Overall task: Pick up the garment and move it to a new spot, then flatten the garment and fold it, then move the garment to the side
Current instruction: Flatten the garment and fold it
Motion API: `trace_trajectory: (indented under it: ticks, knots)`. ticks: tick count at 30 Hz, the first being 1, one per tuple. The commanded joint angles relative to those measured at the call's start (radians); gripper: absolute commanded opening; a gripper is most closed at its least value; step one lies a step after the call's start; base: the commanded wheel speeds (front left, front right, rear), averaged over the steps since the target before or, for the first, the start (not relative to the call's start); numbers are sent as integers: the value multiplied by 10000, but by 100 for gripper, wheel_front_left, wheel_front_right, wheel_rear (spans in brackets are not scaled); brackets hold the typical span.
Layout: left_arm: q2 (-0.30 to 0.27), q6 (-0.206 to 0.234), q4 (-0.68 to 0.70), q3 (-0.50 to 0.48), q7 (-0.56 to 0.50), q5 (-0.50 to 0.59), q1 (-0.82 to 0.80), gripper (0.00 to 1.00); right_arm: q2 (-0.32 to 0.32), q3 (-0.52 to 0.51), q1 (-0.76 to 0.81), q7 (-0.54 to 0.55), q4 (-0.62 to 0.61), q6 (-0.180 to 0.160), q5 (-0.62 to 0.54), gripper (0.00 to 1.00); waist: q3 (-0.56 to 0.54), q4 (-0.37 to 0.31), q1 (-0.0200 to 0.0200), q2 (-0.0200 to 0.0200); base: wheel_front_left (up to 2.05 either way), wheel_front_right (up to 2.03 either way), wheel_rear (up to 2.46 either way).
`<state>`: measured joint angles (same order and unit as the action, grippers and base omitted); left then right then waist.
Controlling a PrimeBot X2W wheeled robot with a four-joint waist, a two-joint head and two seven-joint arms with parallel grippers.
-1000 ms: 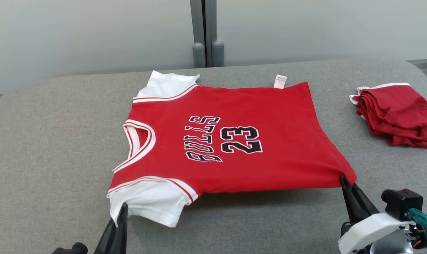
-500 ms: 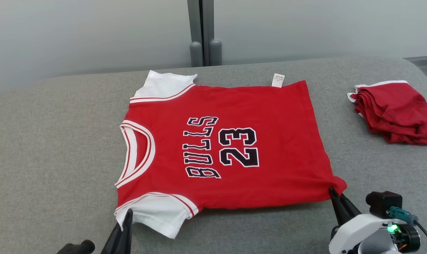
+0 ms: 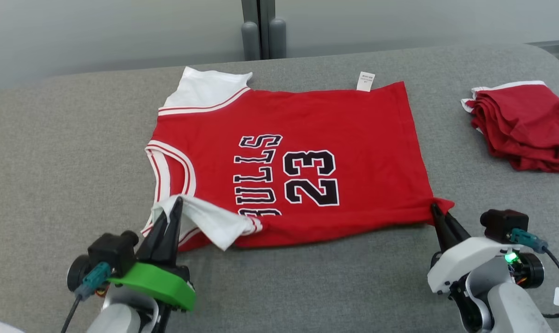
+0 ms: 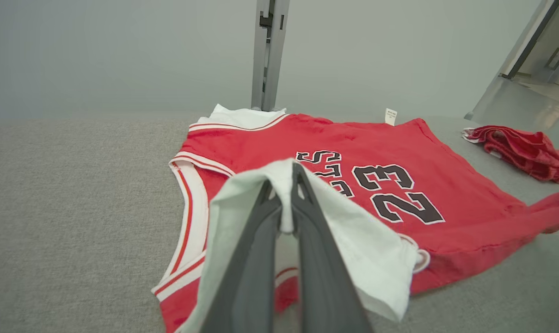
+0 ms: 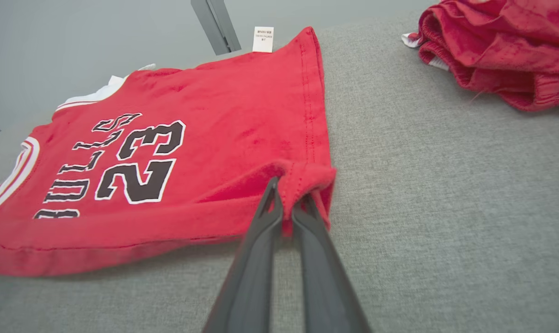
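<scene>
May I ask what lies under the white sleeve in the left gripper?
The white sleeve, pinched by the left gripper, drapes over the red jersey's front; part of the letter B is hidden.

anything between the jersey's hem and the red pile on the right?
No. Bare grey surface lies between the jersey and the red pile; the head view and right wrist view both show it.

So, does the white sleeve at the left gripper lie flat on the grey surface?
No, the left gripper is shut on the white sleeve and holds it raised over the red jersey.
</scene>
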<state>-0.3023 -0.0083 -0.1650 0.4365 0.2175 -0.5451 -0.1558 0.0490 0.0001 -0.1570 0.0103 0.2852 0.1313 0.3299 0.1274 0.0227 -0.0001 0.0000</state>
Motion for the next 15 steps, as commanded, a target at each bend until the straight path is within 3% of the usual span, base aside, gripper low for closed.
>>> trace_trajectory:
  ticks: [1, 13, 14, 15]
  knots:
    - [28, -55, -263, 13, 90, 172, -474, 0, 34, -26, -286, -109, 129, -13, 71, 0, 305, -97, 1, 0, 0, 0, 0]
    - [535, -536, -2617, -166, 412, 446, -2714, 0, 33, 102, -2161, -970, 1754, -13, 276, 0, 1119, -284, 1, 0, 0, 0, 0]
    - [577, -550, -2750, -222, 433, 451, -2819, 0, 35, 125, -2275, -1030, 1880, -13, 283, 4, 1140, -288, 1, 0, 0, 0, 0]
    - [627, -558, -2890, -293, 455, 465, -2930, 0, 35, 160, -2396, -1135, 2007, -13, 292, 36, 1161, -292, 1, 0, 0, 0, 0]
